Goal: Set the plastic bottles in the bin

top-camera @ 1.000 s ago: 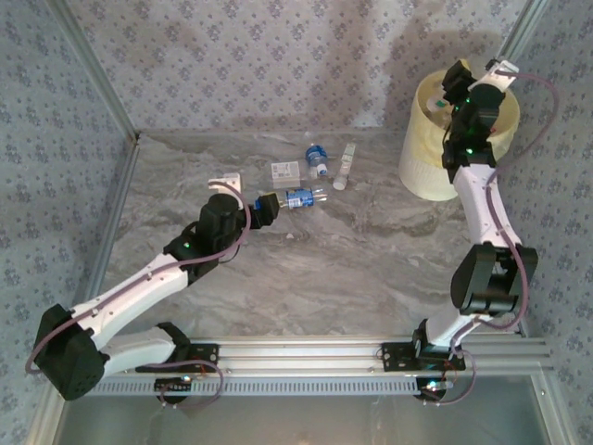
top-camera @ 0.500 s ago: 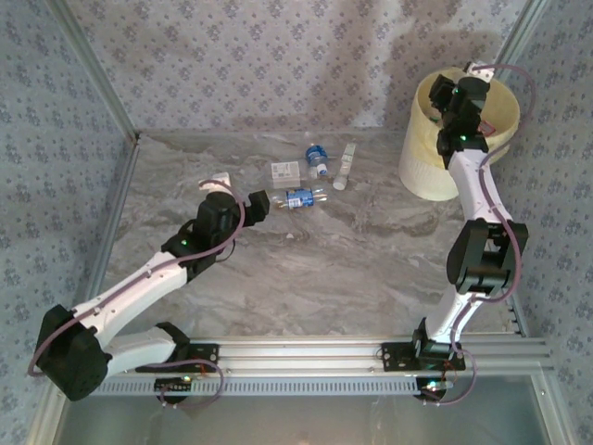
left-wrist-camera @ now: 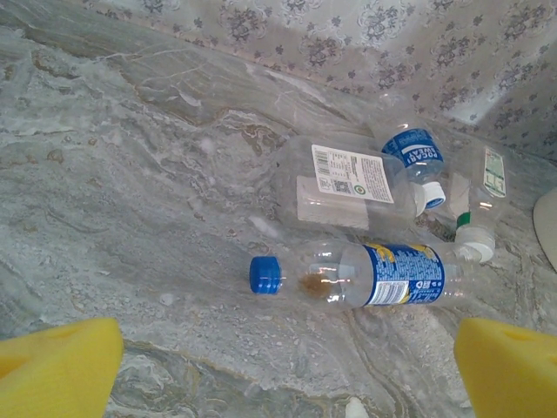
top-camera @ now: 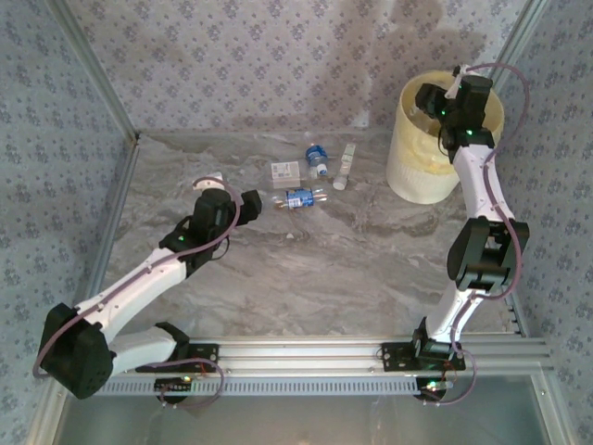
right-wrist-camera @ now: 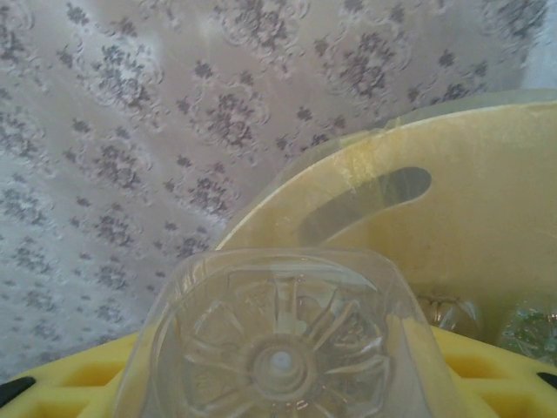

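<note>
Over the bin [top-camera: 414, 176], at the far right of the table [top-camera: 371, 260], a clear bottle [right-wrist-camera: 278, 348] sat clamped base-out in the right gripper [top-camera: 432, 98], not yet dropped. Four bottles [top-camera: 285, 171] lay mid-table, well apart from the bin; job judged part done. Left arm stretched well above the table toward the blue-capped bottle [left-wrist-camera: 357, 277], left gripper [top-camera: 252, 206] spread wide, empty, just short of it.

Four clear plastic bottles [top-camera: 301, 198] flat on the table [top-camera: 371, 269], a fifth bottle [right-wrist-camera: 278, 348] above the cream-yellow bin [top-camera: 412, 176].
</note>
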